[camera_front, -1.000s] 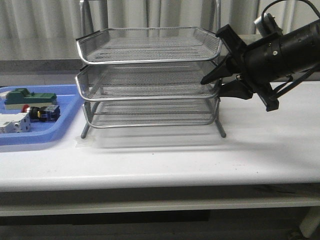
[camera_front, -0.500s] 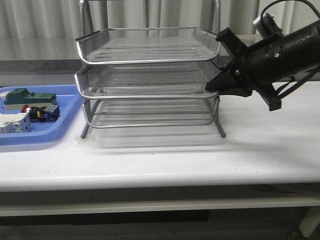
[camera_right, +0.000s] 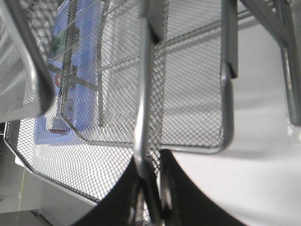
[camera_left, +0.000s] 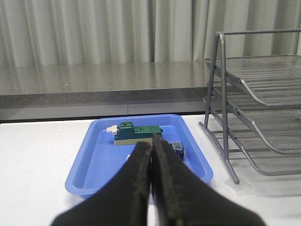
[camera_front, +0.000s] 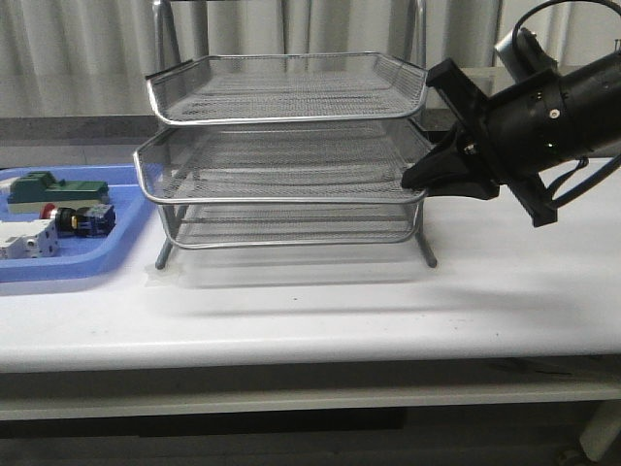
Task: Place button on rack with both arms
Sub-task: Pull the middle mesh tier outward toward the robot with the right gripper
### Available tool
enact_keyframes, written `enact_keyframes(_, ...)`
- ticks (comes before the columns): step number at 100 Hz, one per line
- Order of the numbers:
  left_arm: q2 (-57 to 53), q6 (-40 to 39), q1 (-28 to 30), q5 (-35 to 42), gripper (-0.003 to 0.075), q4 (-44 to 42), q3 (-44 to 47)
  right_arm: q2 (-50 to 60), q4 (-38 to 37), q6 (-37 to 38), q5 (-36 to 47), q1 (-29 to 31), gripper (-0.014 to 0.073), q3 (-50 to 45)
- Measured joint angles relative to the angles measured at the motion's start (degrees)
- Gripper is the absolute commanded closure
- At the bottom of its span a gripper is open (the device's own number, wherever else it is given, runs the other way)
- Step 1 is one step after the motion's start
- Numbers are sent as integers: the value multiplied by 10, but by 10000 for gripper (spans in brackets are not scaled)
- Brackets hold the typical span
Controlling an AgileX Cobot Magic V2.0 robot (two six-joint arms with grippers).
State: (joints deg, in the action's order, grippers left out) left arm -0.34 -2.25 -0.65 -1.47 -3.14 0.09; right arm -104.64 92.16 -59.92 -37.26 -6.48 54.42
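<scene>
The rack (camera_front: 281,118) stands mid-table, its three mesh tiers stacked. My right gripper (camera_front: 412,180) is shut on the right front rim of the middle tier (camera_front: 281,199), which sticks out forward of the other tiers. In the right wrist view that chrome rim (camera_right: 143,94) runs down between the closed fingers of the right gripper (camera_right: 150,162). The button (camera_front: 70,218) lies on its side in the blue tray (camera_front: 58,267), red head to the left. My left gripper (camera_left: 152,148) is shut and empty, hovering short of the tray and hiding most of the button (camera_left: 178,148).
A green block (camera_front: 58,189) and a white block (camera_front: 24,238) share the blue tray with the button. The rack's thin legs (camera_left: 221,94) stand just right of the tray. A grey counter ledge and a curtain run behind the table.
My right gripper closed on the middle tier's rim and drew it forward; the tier now juts out further toward the table's front. The button has not moved.
</scene>
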Motion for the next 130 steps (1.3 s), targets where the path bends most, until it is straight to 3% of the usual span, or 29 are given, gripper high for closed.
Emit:
enact_keyframes(42, 0, 0, 0, 0, 716, 0, 0, 83, -12, -7, -2, 0, 658, -108)
enact_keyframes(67, 0, 0, 0, 0, 716, 0, 0, 104, -20, -7, 1, 0, 650, -128)
enact_keyframes(77, 0, 0, 0, 0, 716, 0, 0, 107, -21, -7, 3, 0, 557, -128)
enact_keyframes(96, 0, 0, 0, 0, 716, 0, 0, 108, -32, 3, 6, 0, 197, -134)
enact_keyframes(103, 0, 0, 0, 0, 716, 0, 0, 108, -38, 6, 6, 0, 101, -135)
enact_keyframes(110, 0, 0, 0, 0, 716, 0, 0, 108, -40, 6, 6, 0, 60, -135)
enact_keyframes(130, 0, 0, 0, 0, 716, 0, 0, 128, -60, 7, 6, 0, 64, -140)
